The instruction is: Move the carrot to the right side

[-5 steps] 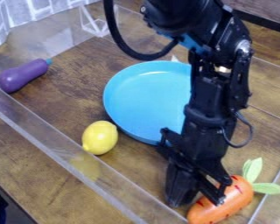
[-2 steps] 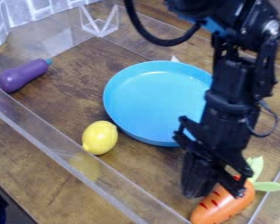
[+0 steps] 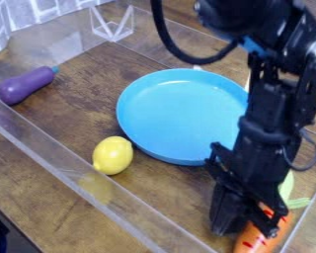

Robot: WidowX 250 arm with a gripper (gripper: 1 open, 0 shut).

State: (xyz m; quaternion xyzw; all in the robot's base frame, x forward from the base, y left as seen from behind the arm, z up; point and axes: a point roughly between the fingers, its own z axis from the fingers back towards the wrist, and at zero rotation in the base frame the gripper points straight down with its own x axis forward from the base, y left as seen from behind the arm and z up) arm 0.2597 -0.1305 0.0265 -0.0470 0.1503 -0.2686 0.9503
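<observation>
The carrot (image 3: 264, 241) lies at the bottom right corner of the wooden table. Only a small orange part shows below the fingers, and its light green leafy top (image 3: 287, 187) sticks out behind the arm. My gripper (image 3: 244, 229) points steeply down onto the carrot, and its black fingers are shut on the orange body. The arm hides most of the carrot.
A round blue plate (image 3: 172, 107) sits mid-table, just left of the arm. A yellow lemon (image 3: 112, 155) rests by the plate's front left rim. A purple eggplant (image 3: 27, 84) lies at the far left. A clear plastic wall (image 3: 62, 148) runs along the table's front edge.
The arm and gripper have shifted right and slightly toward the front. The carrot has gone with them, and less of it shows now at the frame's bottom edge.
</observation>
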